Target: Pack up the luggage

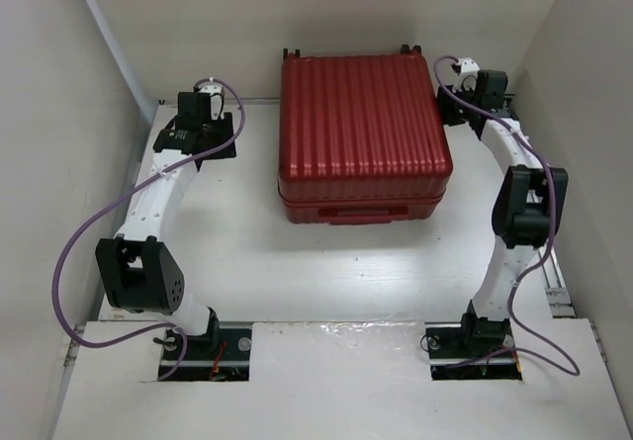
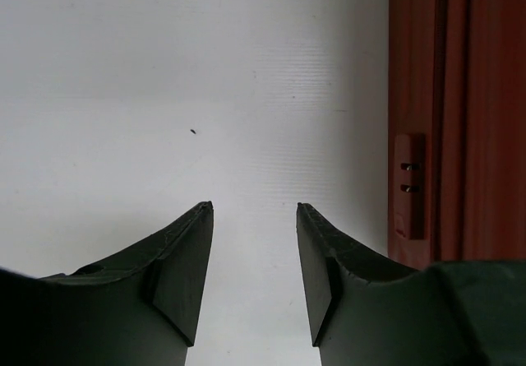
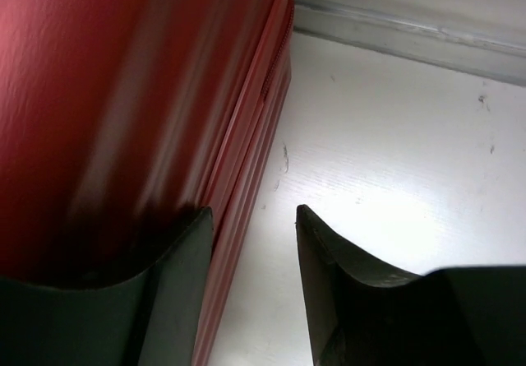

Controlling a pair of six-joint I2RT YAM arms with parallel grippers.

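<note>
The luggage (image 1: 361, 133) is a dark-red ribbed hard-shell suitcase lying shut and flat at the middle back of the white table. My left gripper (image 2: 255, 207) hovers over bare table to its left, open with nothing between its fingers. The suitcase's side (image 2: 460, 119) with a small latch shows at the right edge of the left wrist view. My right gripper (image 3: 255, 210) is at the suitcase's back right corner, open. Its left finger lies over the red shell (image 3: 107, 94) and its right finger over the table. It grips nothing.
White walls close in the table on the left, back and right. A grey rail (image 3: 411, 41) runs along the foot of the wall near the right gripper. Purple cables (image 1: 74, 252) loop out from both arms. The arm bases (image 1: 203, 346) sit in slots at the near edge.
</note>
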